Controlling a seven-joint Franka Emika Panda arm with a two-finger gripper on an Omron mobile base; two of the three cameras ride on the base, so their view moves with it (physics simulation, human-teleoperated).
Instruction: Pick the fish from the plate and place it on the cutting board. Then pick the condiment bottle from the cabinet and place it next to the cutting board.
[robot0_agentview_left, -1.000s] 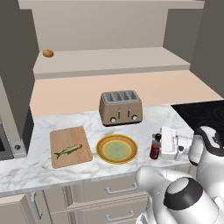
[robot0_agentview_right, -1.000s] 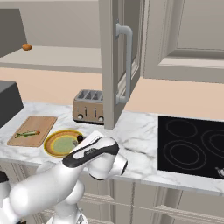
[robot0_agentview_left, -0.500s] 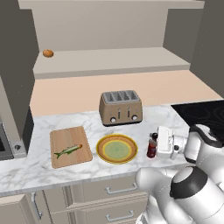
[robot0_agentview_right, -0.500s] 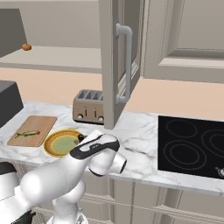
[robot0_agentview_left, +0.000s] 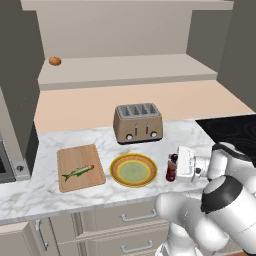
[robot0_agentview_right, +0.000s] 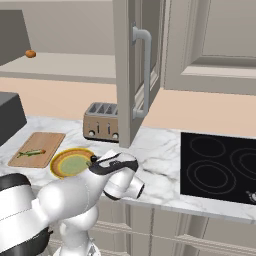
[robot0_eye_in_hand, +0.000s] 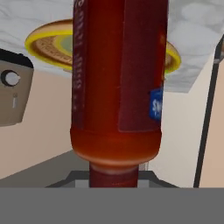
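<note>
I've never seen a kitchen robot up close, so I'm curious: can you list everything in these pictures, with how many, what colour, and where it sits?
light wooden rectangular cutting board: one, pale wood, left on the marble counter.
small slender grey-green fish: one, lying on the board.
round plate with yellow-orange rim: one, pale green centre, right of the board.
dark red-brown condiment bottle: one, black cap, right of the plate, gripped.
beige four-slot toaster: one, behind the plate.
small orange round thing: one, on the open cabinet ledge.
black cooktop: one, right end of counter.
cabinet door with metal handle: one, open.
white end effector: one, shut on the bottle.
</note>
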